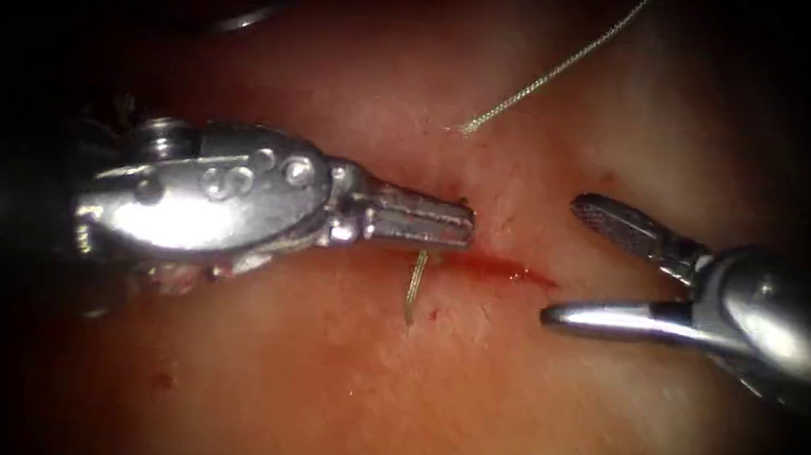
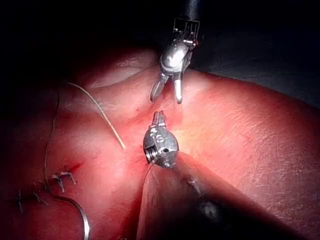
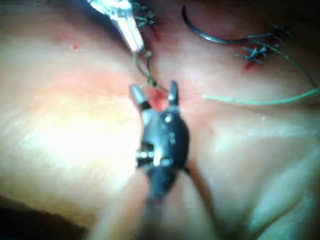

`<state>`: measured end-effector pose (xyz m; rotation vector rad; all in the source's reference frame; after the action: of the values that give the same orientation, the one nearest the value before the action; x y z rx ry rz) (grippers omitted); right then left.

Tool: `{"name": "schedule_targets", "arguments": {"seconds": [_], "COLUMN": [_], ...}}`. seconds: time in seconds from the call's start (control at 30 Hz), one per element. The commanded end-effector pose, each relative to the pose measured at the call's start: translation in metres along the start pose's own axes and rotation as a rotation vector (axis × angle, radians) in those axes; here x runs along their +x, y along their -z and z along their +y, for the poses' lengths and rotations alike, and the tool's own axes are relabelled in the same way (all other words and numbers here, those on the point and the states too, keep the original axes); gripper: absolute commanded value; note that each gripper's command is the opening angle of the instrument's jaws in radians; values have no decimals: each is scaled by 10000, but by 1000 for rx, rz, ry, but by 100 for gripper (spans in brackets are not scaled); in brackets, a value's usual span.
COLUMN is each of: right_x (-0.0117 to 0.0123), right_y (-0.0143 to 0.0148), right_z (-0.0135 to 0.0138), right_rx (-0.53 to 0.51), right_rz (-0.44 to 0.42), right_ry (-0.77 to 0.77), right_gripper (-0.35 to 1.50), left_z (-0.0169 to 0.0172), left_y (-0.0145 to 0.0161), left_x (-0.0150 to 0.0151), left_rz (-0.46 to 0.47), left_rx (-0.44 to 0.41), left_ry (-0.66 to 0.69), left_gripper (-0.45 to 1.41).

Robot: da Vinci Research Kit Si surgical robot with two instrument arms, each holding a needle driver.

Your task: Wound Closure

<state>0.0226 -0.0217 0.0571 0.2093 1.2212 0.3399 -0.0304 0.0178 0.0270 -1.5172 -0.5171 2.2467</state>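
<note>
The left end effector [image 1: 461, 225] lies closed at the cut [image 1: 507, 266], apparently gripping the short thread [image 1: 415, 284] that hangs just below its tip. The right end effector [image 1: 563, 259] stands open and empty just across the red fluid [image 1: 482, 263]. The curved needle [image 3: 210, 36] lies free on the tissue [image 1: 388, 397], well beyond both tools, beside earlier stitches [image 3: 257, 50].

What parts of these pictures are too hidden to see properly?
- Whether the left end effector grips anything: in the endoscope view its shut tips hide what lies between them at the cut.
- The thread: the endoscope view's upper edge cuts off its far end.
- The needle: stitches cross one end in the right wrist view.
- The right end effector is open and holds nothing.
</note>
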Motion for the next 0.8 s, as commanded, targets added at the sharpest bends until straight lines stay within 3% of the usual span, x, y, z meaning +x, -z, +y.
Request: {"name": "schedule_targets", "arguments": {"seconds": [0.03, 0.3, 0.47, 0.63, 0.8], "right_x": [4, 20, 6, -8, -7], "right_y": [-19, -63, -80, -93, -101], "right_z": [-4, -11, 3, -1, -1], "right_rx": [13, 11, -29, -11, -14], "right_rz": [10, 17, -70, -101, -101], "right_ry": [21, 46, 23, 2, 1], "right_gripper": [148, 148, 148, 148, 148], "left_z": [-6, -35, -46, -43, -37], "left_y": [-7, 5, 11, 10, 9], "left_x": [-5, -21, -26, -25, -20], "left_rz": [0, 22, 30, 33, 34], "left_rx": [5, 27, 28, 29, 25], "left_ry": [0, -1, 6, 9, 13], "left_gripper": [-45, -45, -45, -45, -45]}}
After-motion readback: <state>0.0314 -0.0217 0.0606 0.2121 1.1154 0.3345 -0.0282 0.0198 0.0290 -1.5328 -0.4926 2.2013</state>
